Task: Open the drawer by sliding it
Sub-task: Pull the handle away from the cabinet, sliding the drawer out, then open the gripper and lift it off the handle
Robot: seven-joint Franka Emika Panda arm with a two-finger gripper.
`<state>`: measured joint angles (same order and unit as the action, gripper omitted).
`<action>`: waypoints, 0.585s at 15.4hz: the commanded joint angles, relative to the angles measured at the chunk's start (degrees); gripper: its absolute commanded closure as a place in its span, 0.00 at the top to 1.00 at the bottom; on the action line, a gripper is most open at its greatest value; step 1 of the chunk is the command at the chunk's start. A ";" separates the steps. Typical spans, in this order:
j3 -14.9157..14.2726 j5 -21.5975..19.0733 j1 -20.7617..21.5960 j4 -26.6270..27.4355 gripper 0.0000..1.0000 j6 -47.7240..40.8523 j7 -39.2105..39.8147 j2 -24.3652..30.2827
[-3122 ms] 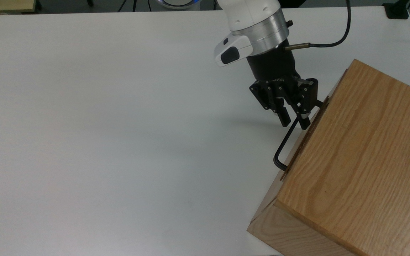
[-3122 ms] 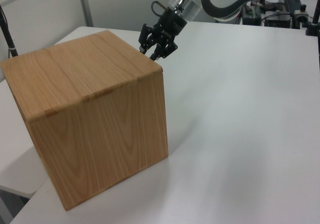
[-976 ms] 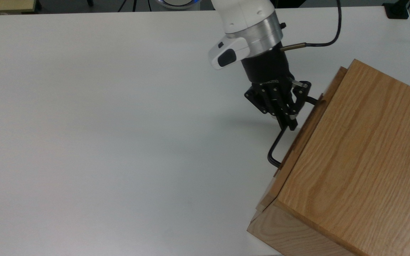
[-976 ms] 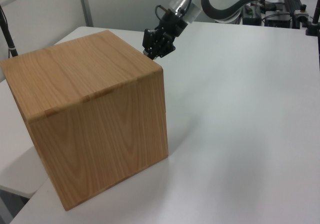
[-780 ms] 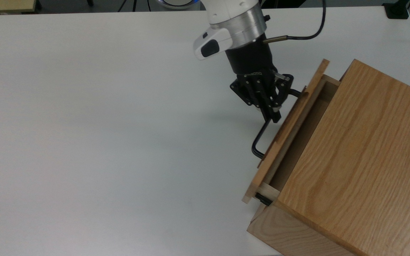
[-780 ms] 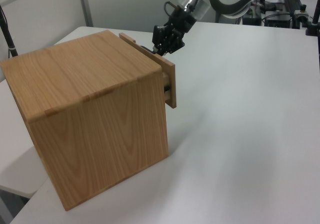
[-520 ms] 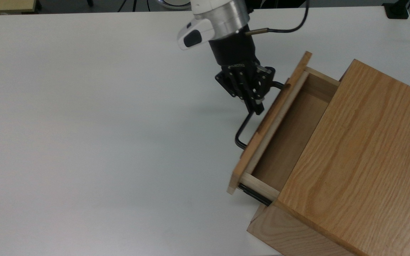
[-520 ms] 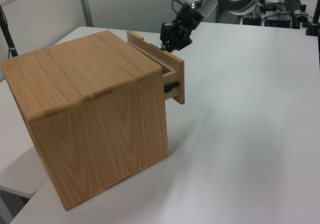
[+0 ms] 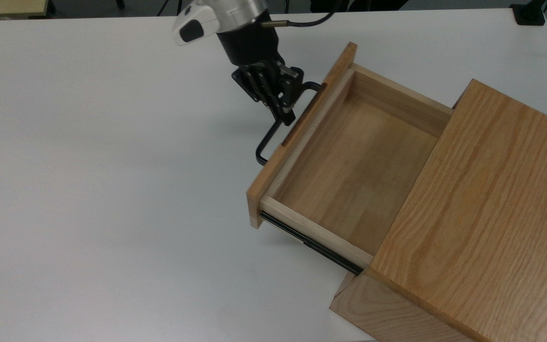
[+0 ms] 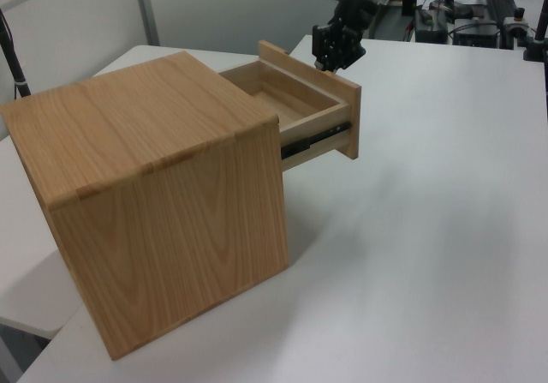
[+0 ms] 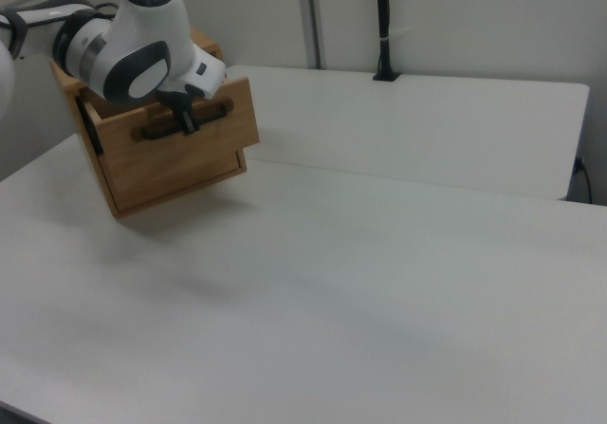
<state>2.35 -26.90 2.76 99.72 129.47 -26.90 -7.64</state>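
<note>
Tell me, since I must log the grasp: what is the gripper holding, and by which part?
The gripper is shut on the drawer, its fingers clamping the bar of the black U-shaped handle, near the bar's middle.

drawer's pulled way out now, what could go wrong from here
1. The light oak wooden drawer already hangs far out of the oak box casing on its black side rail; pulling further might hit the stops and drag the casing.
2. The gripper is shut on the thin black U-shaped handle near its middle, but an off-centre pull might skew the drawer.
</note>
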 commanded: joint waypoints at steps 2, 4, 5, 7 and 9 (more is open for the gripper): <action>-0.68 -0.78 -4.86 2.85 0.12 -5.80 5.19 2.54; -0.77 -0.78 -6.27 2.67 0.13 -7.99 6.68 3.33; -0.86 -0.78 -6.62 2.49 0.18 -8.97 6.69 3.33; -0.86 -0.78 -6.89 2.32 0.48 -9.33 6.25 3.51; -0.94 -0.78 -7.07 2.32 0.69 -9.41 6.42 4.21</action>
<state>2.09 -26.90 -3.75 99.95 120.36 -21.87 -5.68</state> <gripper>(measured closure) 0.709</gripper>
